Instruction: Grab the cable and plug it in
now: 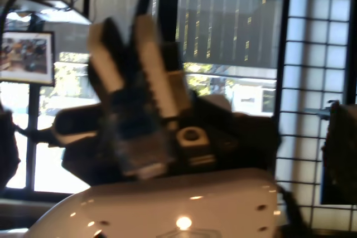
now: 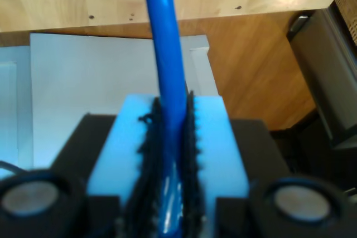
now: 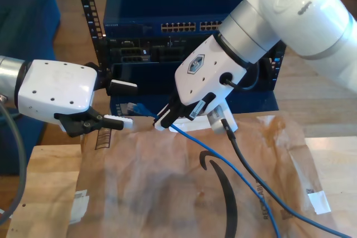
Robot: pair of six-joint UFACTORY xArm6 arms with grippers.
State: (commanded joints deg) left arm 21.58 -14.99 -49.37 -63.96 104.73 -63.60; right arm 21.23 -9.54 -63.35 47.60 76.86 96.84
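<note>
Brown paper (image 3: 167, 193) covers most of the tabletop (image 3: 44, 193), and everything else is placed against it here. Above the paper's far corner on the exterior view's left, my first gripper (image 3: 127, 104) points sideways with its 2 fingers spread apart and holding nothing. The plug (image 3: 133, 107) at the cable's free end hangs just in front of that gap, above the paper's far edge.

Next along, above the middle of that far edge, my second gripper (image 3: 165, 121) has its fingers closed on the cable (image 3: 223, 160) a short way behind the plug. The second wrist view confirms this, with the blue line (image 2: 167, 37) pinched between the toothed pads (image 2: 215, 137). From there the cable slopes down across the paper toward its near corner on the exterior view's right. A thicker black cable (image 3: 245, 165) lies beside it. Beyond the paper's far edge stands the blue rack (image 3: 262, 98) with its row of ports (image 3: 184, 26).

The first wrist view is blurred, so I cannot tell which way the plug's (image 1: 142, 149) clip faces. That is the main risk, as I judge it. If my first gripper closes on the plug askew, or presses the clip, the plug may twist and miss its port. The short length between plug and pads could also bend when pushed. The slack trailing over the paper may snag or drag the black cable.
</note>
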